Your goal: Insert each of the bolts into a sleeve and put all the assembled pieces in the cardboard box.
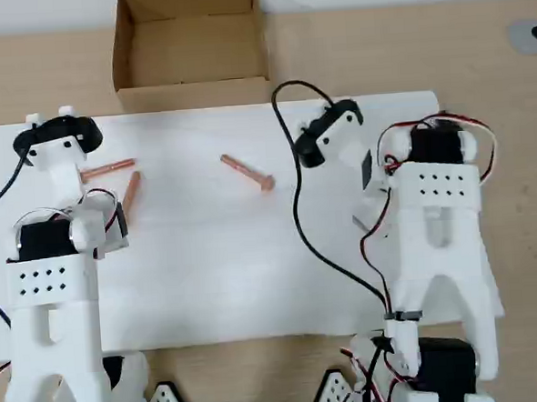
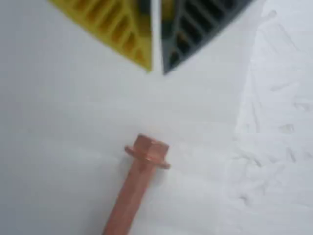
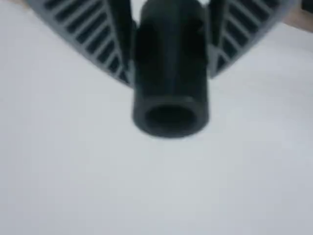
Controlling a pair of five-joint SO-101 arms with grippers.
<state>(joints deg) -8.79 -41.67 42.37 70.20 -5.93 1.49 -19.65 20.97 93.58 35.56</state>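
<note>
- The left arm (image 1: 49, 269) stands on the left side of the white sheet (image 1: 209, 277).
- The left gripper (image 2: 156, 71) has one yellow finger (image 2: 122, 29) and one black finger (image 2: 195, 24). The two tips sit almost together, with just a thin line of white sheet between them. They hold nothing.
- A copper bolt (image 2: 139, 176) lies flat on the sheet, near those tips but not touching them. Its six-sided head points toward the tips.
- From above, three bolts lie on the sheet. The first bolt (image 1: 107, 170) and the second bolt (image 1: 131, 193) are close together, just beside the left arm. I cannot tell which of them is the one by the tips.
- The third bolt (image 1: 247, 172) lies alone in the middle of the sheet, between the two arms. It is slanted, and its head is on the end nearer the right arm.
- The right arm (image 1: 433, 209) stands on the right side of the sheet.
- The right gripper (image 3: 168, 73) squeezes a black sleeve (image 3: 170, 98) between its two dark fingers. The round open end of the sleeve sticks out past the tips, above the white sheet.
- The cardboard box (image 1: 191, 51) sits on the wooden table (image 1: 378, 48) behind the sheet, with its open top facing up. It is well apart from both arms and from all the bolts.
- A black cable (image 1: 296, 208) runs across the sheet next to the right arm.
</note>
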